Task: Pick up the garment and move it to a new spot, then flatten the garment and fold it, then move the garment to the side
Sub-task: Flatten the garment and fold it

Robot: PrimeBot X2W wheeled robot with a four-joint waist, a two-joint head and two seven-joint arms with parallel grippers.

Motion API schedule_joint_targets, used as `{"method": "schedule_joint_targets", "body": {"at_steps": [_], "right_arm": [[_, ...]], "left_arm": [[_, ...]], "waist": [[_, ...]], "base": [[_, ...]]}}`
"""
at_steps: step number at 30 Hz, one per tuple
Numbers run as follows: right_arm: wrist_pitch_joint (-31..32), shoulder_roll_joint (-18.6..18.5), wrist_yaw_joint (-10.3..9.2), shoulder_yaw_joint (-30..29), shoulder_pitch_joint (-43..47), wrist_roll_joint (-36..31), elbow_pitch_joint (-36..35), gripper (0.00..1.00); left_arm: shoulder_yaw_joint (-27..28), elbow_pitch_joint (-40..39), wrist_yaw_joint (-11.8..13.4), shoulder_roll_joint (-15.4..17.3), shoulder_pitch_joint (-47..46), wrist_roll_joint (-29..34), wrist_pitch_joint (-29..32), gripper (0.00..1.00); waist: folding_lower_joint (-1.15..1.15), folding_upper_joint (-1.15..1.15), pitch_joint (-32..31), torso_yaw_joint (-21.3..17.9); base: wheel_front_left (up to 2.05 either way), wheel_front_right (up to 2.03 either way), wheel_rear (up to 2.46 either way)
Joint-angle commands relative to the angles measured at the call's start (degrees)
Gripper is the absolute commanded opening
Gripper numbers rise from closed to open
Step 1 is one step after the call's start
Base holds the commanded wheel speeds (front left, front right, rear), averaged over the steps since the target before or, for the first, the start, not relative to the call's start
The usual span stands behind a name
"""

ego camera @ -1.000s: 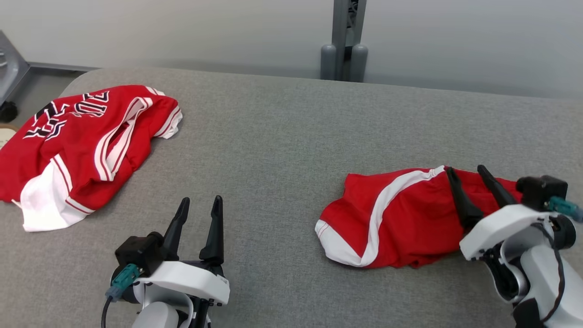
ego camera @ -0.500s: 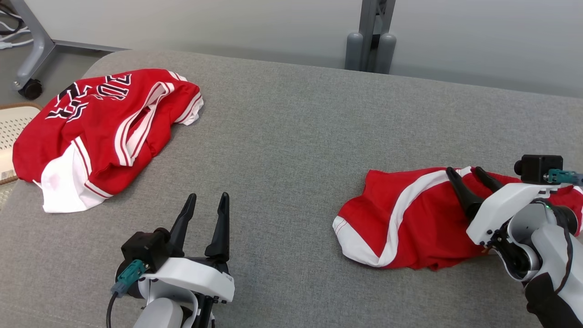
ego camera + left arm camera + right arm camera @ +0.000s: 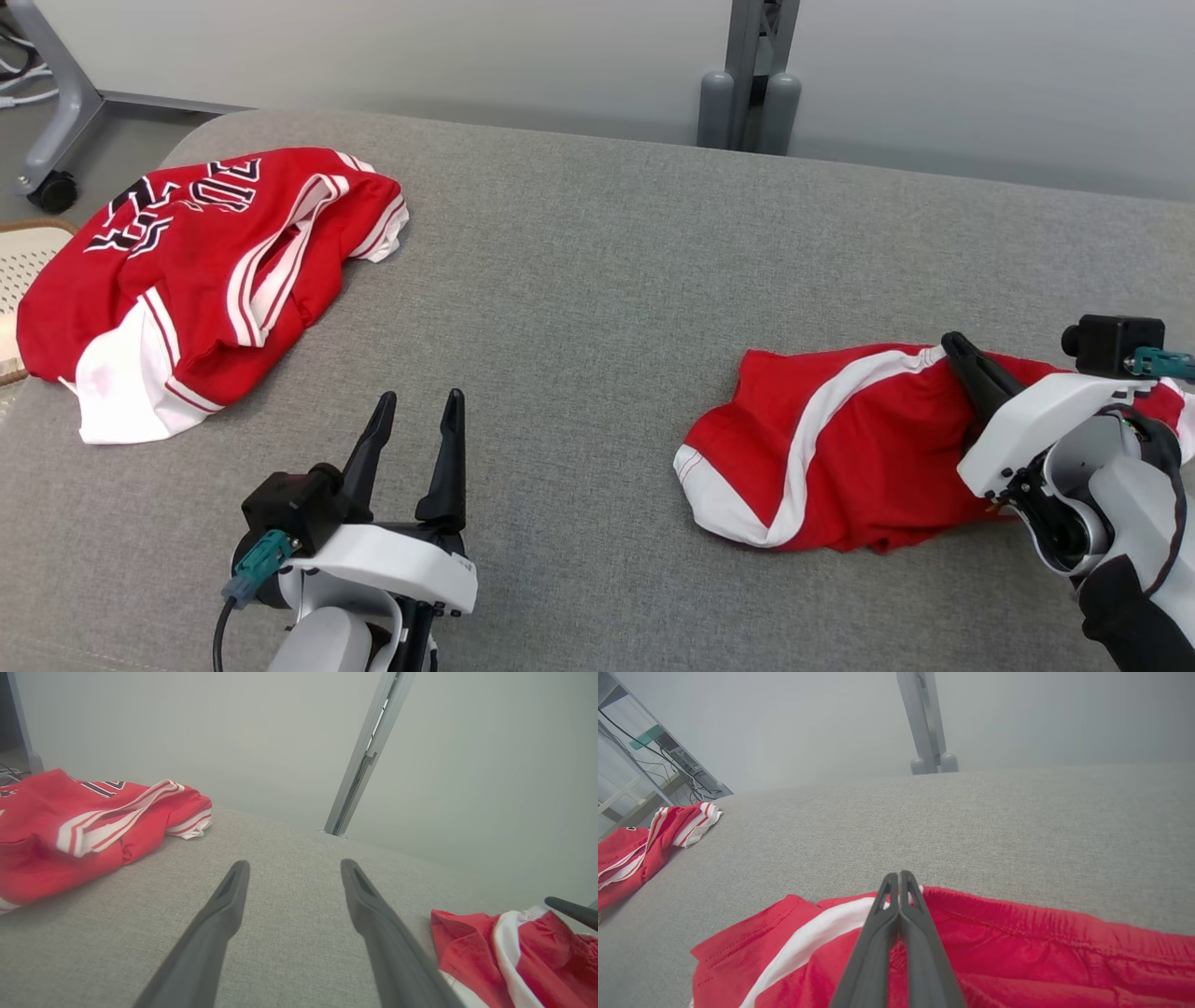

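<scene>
At the far left the red jersey (image 3: 205, 280) lies bunched near the corner of the grey cushion (image 3: 597, 280); we leave it alone. Our left gripper (image 3: 420, 399) is released over bare cushion, holding nothing, and can help once the cloth is up. The red shorts (image 3: 840, 457), our garment, lie crumpled at the right, well apart from the jersey. Our right gripper (image 3: 954, 343) is shut and empty over their far edge beside the white stripe. We have no pinch yet, so we should open, grip the edge, lift slowly, check the fabric follows, then carry it toward the open middle.
</scene>
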Motion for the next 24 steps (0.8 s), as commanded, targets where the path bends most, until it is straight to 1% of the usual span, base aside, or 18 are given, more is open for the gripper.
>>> {"method": "schedule_joint_targets", "body": {"at_steps": [1, 10, 16, 18, 20, 22, 24], "right_arm": [[-0.65, -0.43, 0.03, 0.37, -0.45, 0.52, -0.12, 0.00], [-3.77, -2.53, 0.03, 2.51, 1.16, 3.38, -0.60, 0.00], [-9.78, -3.37, 0.02, 1.65, 1.45, 3.38, -3.36, 0.00], [-10.94, -3.79, 0.02, 1.25, 1.87, 1.00, -4.85, 0.00], [-11.45, -3.83, 0.03, -0.69, 2.50, -2.06, -6.78, 0.00], [-11.45, -3.08, 0.03, -5.06, 3.98, -6.43, -10.51, 0.00], [-11.40, -1.75, 0.03, -9.68, 7.25, -12.27, -14.73, 0.00]], "left_arm": [[0.34, -0.22, 0.22, 0.21, -0.44, -0.15, -0.05, 1.00], [0.90, 0.04, -0.12, 0.21, -0.06, 0.38, -0.05, 1.00], [1.36, -0.08, -0.15, 0.21, 1.00, 0.62, -0.05, 1.00], [1.69, -0.26, -0.24, 0.20, 1.07, 0.72, -0.05, 1.00], [2.00, -0.46, -0.35, 0.21, 1.27, 0.82, -0.05, 1.00], [2.33, -0.63, -0.34, 0.20, 1.62, 0.97, -0.05, 1.00], [2.70, -0.79, -0.37, 0.22, 1.93, 1.05, -0.05, 1.00]], "waist": [[0.00, 0.00, -0.07, -0.13], [0.00, 0.00, -0.86, -1.48], [0.00, 0.00, -2.45, -2.51], [0.00, 0.00, -2.91, -2.93], [0.00, 0.00, -3.36, -3.33], [0.00, 0.00, -3.74, -3.73], [0.00, 0.00, -4.06, -4.02]], "base": [[0.00, 0.00, 0.00], [0.00, 0.00, 0.00], [0.00, 0.00, 0.00], [0.00, 0.00, 0.00], [0.00, 0.00, 0.00], [0.00, 0.00, 0.00], [0.00, 0.00, 0.00]]}}
